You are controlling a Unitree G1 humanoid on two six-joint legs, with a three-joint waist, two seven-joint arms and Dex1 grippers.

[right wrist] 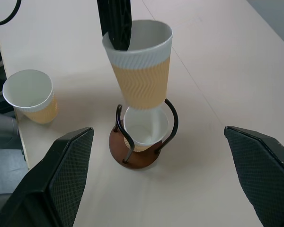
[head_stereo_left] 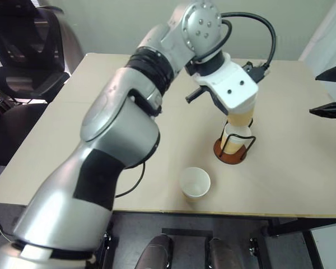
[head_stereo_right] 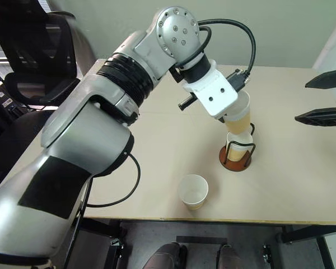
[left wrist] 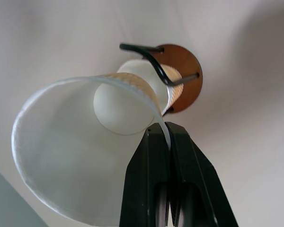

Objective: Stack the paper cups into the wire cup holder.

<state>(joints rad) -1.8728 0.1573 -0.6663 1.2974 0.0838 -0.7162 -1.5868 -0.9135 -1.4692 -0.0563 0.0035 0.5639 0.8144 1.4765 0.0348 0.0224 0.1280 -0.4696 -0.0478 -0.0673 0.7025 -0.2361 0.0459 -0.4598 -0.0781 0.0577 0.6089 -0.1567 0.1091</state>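
Right now I see my left gripper [right wrist: 117, 28] pinched tight on the rim of a paper cup [right wrist: 141, 66], just above the wire cup holder [right wrist: 142, 142], which holds another cup [right wrist: 144, 130]. Third cup [right wrist: 31, 97] stands nearby. Right gripper [right wrist: 165, 184] gapes wide, empty.

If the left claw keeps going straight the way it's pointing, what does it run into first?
Probably the cup already seated in the wire cup holder. The left claw, shut on the rim of a paper cup, points down at it; the held cup's bottom would likely meet it first.
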